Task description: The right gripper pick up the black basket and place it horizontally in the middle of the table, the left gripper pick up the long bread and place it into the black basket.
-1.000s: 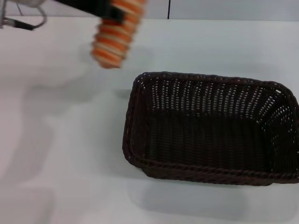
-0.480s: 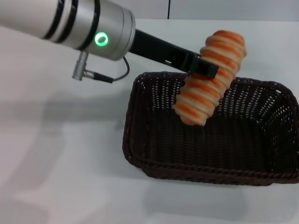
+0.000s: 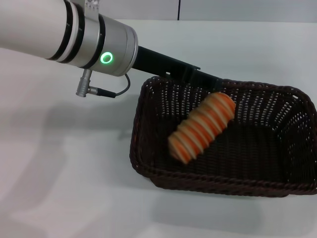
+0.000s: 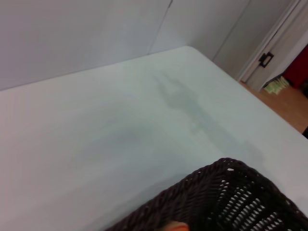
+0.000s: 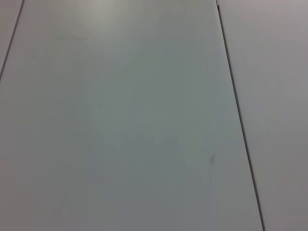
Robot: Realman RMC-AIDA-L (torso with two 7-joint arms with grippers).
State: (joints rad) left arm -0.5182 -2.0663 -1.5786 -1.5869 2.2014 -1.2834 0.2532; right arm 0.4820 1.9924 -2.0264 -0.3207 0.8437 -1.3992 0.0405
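The black basket [image 3: 148, 148] stands on the white table [image 3: 64, 163] at the right of the head view. The long bread [image 3: 200, 128], orange with cream stripes, is dropping slanted into the basket, blurred, free of any finger. My left gripper [image 3: 210, 81], on the arm with the green ring, reaches over the basket's far rim just above the bread's upper end, and nothing is between its fingers. In the left wrist view the basket's rim [image 4: 216, 187] and a sliver of the bread [image 4: 176, 226] show. The right gripper is out of view.
The left arm's thick silver body [image 3: 74, 34] and its cable [image 3: 99, 90] hang over the table's far left. The table's far edge meets a grey wall [image 3: 223, 9]. The right wrist view holds only plain grey panels [image 5: 120, 120].
The left arm swung the bread from the far left over the basket, then let go. The bread has left the fingers and is still falling slanted into the basket.
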